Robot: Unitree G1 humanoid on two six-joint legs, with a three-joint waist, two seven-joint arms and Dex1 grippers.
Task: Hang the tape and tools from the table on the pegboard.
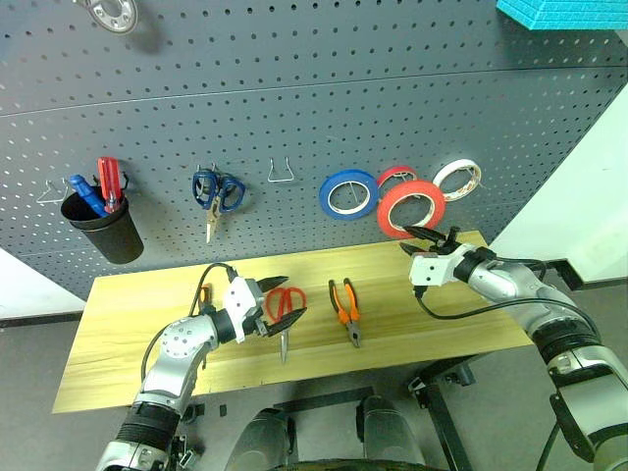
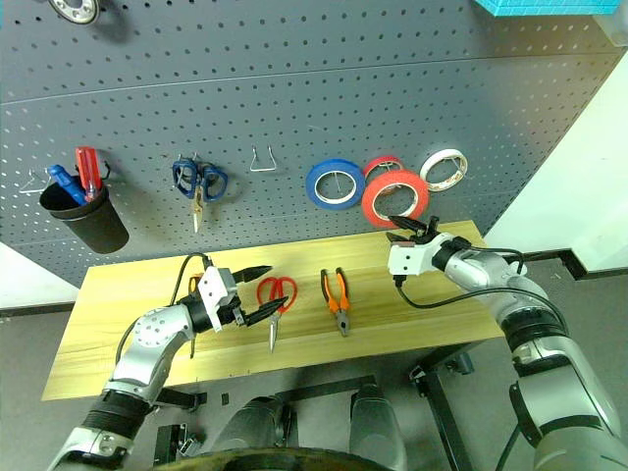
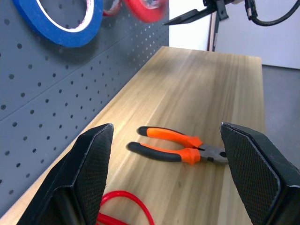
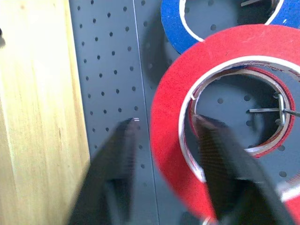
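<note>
Pegboard (image 1: 294, 88) and worktop (image 1: 128, 314), with both arms in view. The slim screwdriver (image 1: 204, 294) lies largely hidden behind the left arm; only a sliver of its orange handle shows beside the cable. The red-handled scissors (image 1: 285, 312) are partly covered by the lower finger of the left claw (image 1: 285, 300), and in the left wrist view only one red loop shows. In the right wrist view the fingers of the right claw (image 1: 429, 235) are blurred, and the hook (image 4: 269, 110) inside the tape (image 1: 410, 208) is faint. The tape hangs on the pegboard, overlapping the blue roll (image 1: 348, 193) and a smaller red roll (image 1: 395, 177). The right claw, fingers apart, straddles the tape's lower rim, one finger inside the hole; whether they touch it cannot be told. The left claw hovers wide open over the scissors, pointing towards the pliers (image 1: 345, 310), which lie flat on the worktop below the blue roll.
</note>
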